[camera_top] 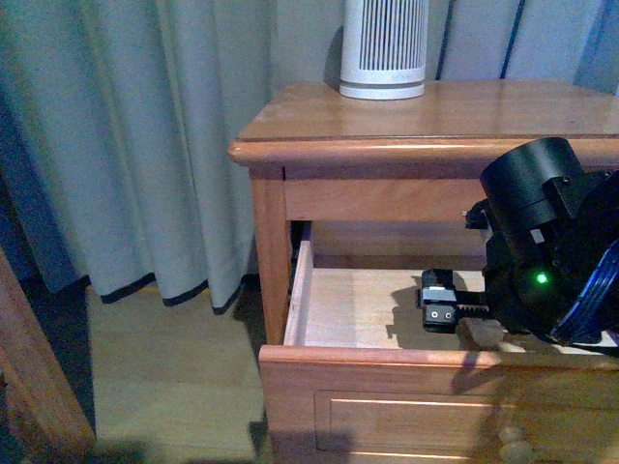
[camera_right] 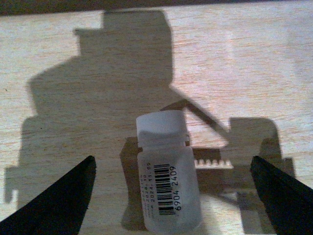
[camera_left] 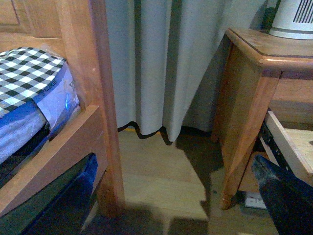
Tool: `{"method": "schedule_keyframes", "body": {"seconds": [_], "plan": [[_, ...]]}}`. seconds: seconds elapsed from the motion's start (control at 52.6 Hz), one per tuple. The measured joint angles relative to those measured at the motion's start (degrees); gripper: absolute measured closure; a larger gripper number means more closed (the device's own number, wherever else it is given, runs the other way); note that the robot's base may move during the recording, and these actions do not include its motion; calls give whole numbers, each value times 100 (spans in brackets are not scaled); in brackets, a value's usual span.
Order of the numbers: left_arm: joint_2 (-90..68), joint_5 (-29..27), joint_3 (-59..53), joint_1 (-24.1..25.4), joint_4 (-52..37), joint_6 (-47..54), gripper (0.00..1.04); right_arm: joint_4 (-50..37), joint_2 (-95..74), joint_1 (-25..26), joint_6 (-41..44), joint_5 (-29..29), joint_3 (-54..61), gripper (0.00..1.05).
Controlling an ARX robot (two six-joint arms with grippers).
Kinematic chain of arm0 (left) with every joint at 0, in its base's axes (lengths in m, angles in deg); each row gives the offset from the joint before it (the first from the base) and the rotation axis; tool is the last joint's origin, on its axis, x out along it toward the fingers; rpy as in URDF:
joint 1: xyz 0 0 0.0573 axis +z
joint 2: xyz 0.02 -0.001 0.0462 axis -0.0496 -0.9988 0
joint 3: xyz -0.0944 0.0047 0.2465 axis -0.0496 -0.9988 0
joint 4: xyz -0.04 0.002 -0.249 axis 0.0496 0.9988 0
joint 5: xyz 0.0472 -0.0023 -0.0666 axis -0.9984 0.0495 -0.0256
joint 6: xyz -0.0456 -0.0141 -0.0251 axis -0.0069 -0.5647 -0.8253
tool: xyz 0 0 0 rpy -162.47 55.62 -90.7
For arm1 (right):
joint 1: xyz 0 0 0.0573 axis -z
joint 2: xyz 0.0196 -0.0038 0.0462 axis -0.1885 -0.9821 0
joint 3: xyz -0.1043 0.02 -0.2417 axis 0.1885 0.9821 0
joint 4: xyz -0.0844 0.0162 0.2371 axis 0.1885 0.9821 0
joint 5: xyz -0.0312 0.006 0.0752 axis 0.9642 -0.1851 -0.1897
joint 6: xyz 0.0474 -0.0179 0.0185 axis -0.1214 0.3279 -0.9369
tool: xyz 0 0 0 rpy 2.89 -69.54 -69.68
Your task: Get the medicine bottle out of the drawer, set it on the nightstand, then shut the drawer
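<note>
The medicine bottle (camera_right: 166,181), white with a white cap and a barcode label, lies on the pale wood floor of the open upper drawer (camera_top: 387,356). In the right wrist view my right gripper (camera_right: 172,164) is open, with one dark finger (camera_right: 58,205) on each side of the bottle and clear gaps between them. In the front view the right arm (camera_top: 551,251) reaches down into the drawer and partly hides the bottle. The nightstand (camera_top: 435,116) stands above. My left gripper (camera_left: 171,196) is open and empty over the floor beside the nightstand (camera_left: 244,112).
A white slatted device (camera_top: 384,48) stands at the back of the nightstand top. Grey curtains (camera_top: 145,145) hang to the left. A wooden bed frame (camera_left: 93,98) with checkered bedding (camera_left: 29,73) stands across the floor gap. The open drawer's knob (camera_top: 515,447) shows below.
</note>
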Motion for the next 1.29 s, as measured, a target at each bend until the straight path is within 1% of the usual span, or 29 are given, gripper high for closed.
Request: {"method": "schedule_keyframes", "body": {"seconds": [0.076,0.152,0.266,0.304,0.38,0.513,0.608,0.742,0.837,0.913,0.97,1.046,1.084,1.141,1.198,1.293], "plan": [[0,0,0,0,0,2,7,-61,-109,-4,0,-2,-33,29],[0,0,0,0,0,2,7,-90,-186,4,0,-4,-46,42],[0,0,0,0,0,2,7,-131,-223,11,0,17,-46,58],[0,0,0,0,0,2,7,-149,-223,17,2,-2,-46,65],[0,0,0,0,0,2,7,-168,-221,20,2,0,-46,73],[0,2,0,0,0,2,7,-149,-94,-4,4,131,-4,75],[0,2,0,0,0,2,7,225,282,-87,-177,229,44,75],[0,2,0,0,0,2,7,881,1010,-350,-673,160,94,75],[0,0,0,0,0,2,7,1556,1692,-656,-1209,-122,96,75],[0,2,0,0,0,2,7,1930,2079,-841,-1460,-284,92,75],[0,2,0,0,0,0,7,2118,2347,-975,-1558,-278,44,75],[0,0,0,0,0,2,7,2149,2636,-1049,-1526,-107,-144,75],[0,0,0,0,0,0,7,2002,2789,-1034,-1340,151,-341,75],[0,2,0,0,0,2,7,1926,2900,-861,-1045,313,-793,75],[0,0,0,0,0,2,7,1873,2870,-656,-772,369,-1174,75],[0,2,0,0,0,2,7,1781,2398,-153,-306,361,-1961,75]]}}
